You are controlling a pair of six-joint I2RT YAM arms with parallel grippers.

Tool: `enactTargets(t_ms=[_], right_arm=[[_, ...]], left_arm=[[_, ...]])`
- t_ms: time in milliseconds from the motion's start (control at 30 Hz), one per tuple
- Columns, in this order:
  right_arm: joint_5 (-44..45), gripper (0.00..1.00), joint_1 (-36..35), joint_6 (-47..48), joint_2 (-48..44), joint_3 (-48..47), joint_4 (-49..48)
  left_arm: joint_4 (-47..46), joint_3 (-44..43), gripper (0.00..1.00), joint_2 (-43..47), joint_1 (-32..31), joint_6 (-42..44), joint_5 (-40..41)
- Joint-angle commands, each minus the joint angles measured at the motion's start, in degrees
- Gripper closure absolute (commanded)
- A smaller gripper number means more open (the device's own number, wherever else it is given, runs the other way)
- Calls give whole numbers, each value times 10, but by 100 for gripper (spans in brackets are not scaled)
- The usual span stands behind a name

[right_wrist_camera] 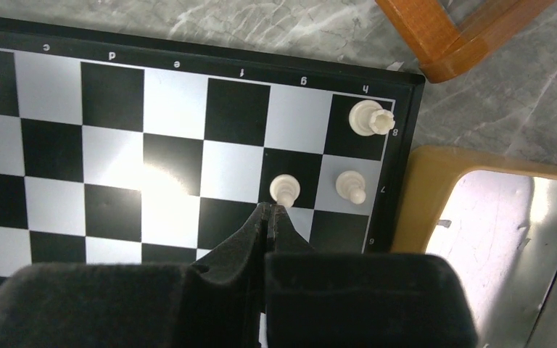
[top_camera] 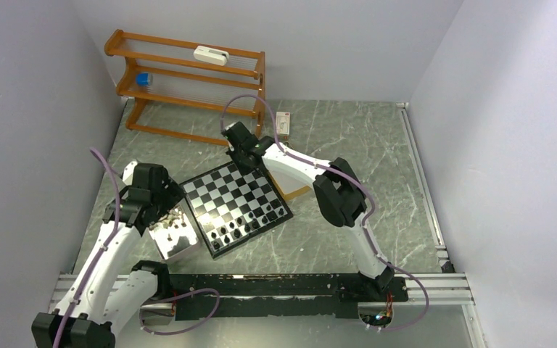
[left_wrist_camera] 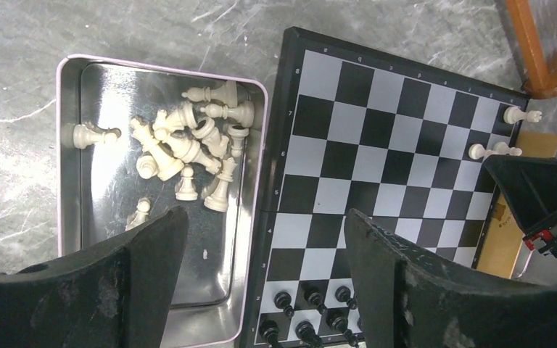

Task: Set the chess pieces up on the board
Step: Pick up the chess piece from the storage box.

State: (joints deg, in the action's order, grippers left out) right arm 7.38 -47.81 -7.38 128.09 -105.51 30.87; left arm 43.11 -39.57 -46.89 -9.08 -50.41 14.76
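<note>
The board (top_camera: pixel 225 190) lies tilted at mid-table. Black chess pieces (top_camera: pixel 246 225) stand on its two near rows, also seen in the left wrist view (left_wrist_camera: pixel 312 301). A white rook (right_wrist_camera: pixel 368 117) and two white pawns (right_wrist_camera: pixel 349 185) (right_wrist_camera: pixel 285 188) stand at the far corner. Several white pieces (left_wrist_camera: pixel 188 148) lie jumbled in a metal tray (left_wrist_camera: pixel 69 145) left of the board. My left gripper (left_wrist_camera: pixel 265 239) is open and empty over the tray's edge and the board's edge. My right gripper (right_wrist_camera: pixel 272 210) is shut, its tips right at the head of the inner pawn, with nothing between them.
A second metal tray with a tan rim (right_wrist_camera: pixel 413 196) sits against the board's far right side. A wooden rack (top_camera: pixel 188 72) stands at the back left, one foot (right_wrist_camera: pixel 450 43) close to the board's corner. A small white box (top_camera: pixel 283 125) lies behind the board.
</note>
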Motion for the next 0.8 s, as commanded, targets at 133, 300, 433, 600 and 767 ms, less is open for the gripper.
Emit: enactTargets(t_ms=[133,300,433,600,767], right_arm=[[20,98,6,9,19,-28,2],[9,98,7,15,18,-35,8],[-37,98,5,8,-7,-6,9],[-86,96,7,-10,-83,62,-22],[-110,77,10,-33,-169,142,-67]], left_arm=[[-8,23,17,-10,3,-17,-11],[-4,20,17,-4,3,-20,-3],[22,20,18,1,3,-53,9],[36,15,21,-17,3,-77,8],[22,11,27,-63,9,-73,7]])
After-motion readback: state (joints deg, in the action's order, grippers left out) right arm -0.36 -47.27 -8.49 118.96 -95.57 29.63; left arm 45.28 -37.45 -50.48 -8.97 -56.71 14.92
